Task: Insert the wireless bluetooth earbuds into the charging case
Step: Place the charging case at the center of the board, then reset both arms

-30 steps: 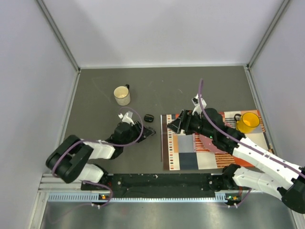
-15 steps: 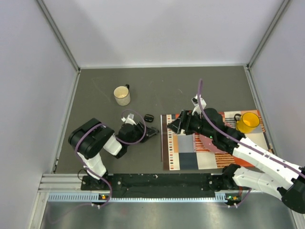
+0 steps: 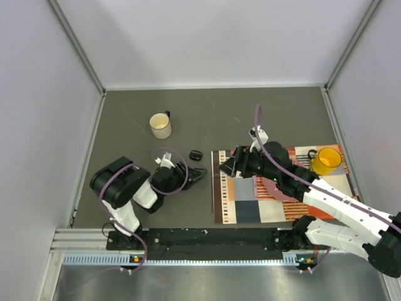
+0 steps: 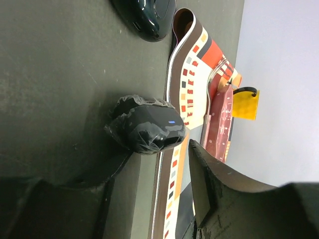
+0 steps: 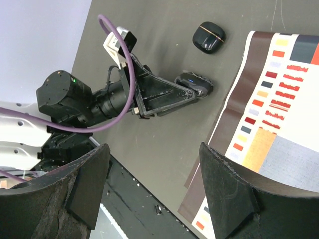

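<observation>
1. Jaws of the left gripper (image 4: 161, 149) were closer together a second ago. Now they stand narrowly parted with nothing clamped between them.
2. A black case (image 4: 147, 129) with a small blue light lies right at their tips and seems to touch one finger. It has barely shifted and sits near the table's centre, just off the 9 o'clock edge of the mat (image 3: 247, 210).
3. The left arm has folded its elbow upward and drawn in toward the table's centre.
4. The parting reads as either a release after a nudge or a set-up to straddle the case. Nothing shows an earbud seated yet, so the task looks to be in an early stage.
5. The right gripper (image 5: 154, 149) has barely moved. It hovers wide and empty over the mat's left edge.
6. A second case (image 3: 196, 154), lid shut, lies at 12 o'clock of the first and apart from it. The left wrist view cuts it off at the top.
7. The earbuds cannot be found in any view; they may be too small to show, under an arm, or inside a case.
8. The first case looks wrinkled and glossy, and I cannot tell whether its lid is up.
</observation>
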